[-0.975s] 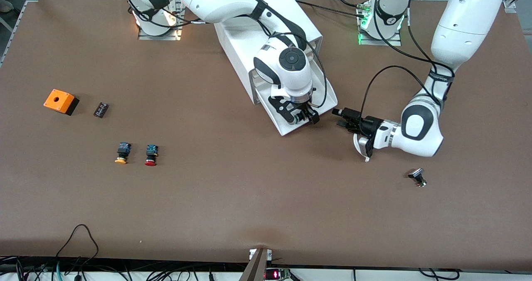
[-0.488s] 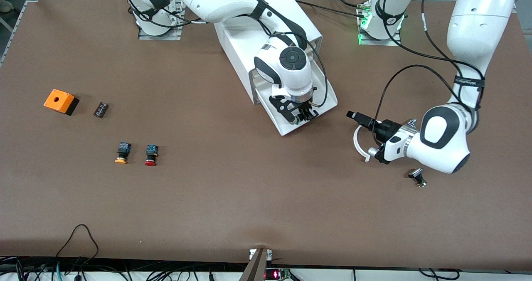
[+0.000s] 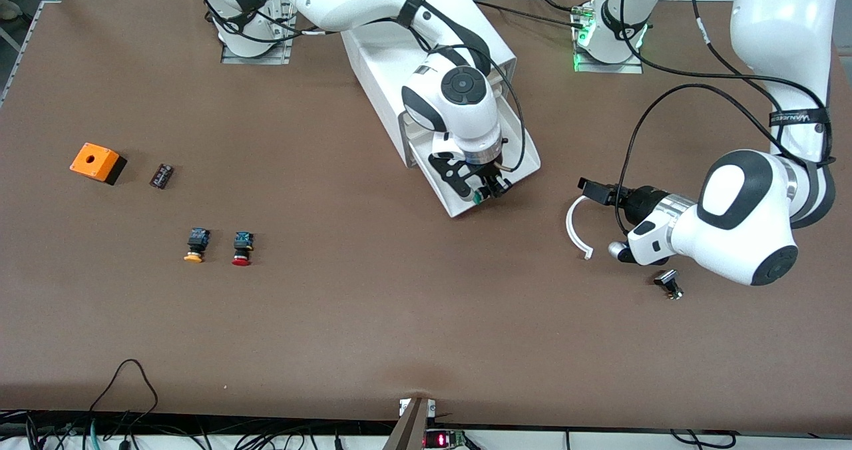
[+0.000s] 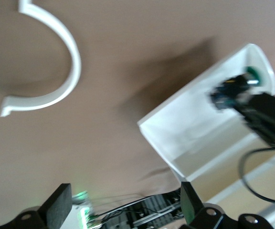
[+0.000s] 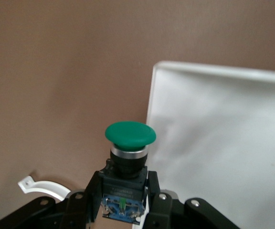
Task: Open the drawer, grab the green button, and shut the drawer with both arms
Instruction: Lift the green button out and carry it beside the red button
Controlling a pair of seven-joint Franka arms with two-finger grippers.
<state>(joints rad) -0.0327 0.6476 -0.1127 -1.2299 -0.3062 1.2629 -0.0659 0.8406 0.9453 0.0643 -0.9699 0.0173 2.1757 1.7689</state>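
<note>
Right wrist view shows the right tool (image 5: 123,202) now clamped on the green button (image 5: 129,135), over the open drawer (image 3: 522,164) where a second ago it was spread. So the pick looks made; lifting out comes next. The left tool (image 3: 602,220), jaws wide and empty, has backed off over the tabletop (image 3: 373,317) near a white curved strip (image 3: 572,227).

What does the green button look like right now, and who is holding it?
The green button has a smooth, round mushroom cap that looks like plastic, a shiny silver ring under it, then a black neck and a dark block with blue at its base. The right gripper is shut on that block, its jaws pinching it on two sides. It is held over the open white drawer, at the drawer's front edge. Only the jaws touch it.
</note>
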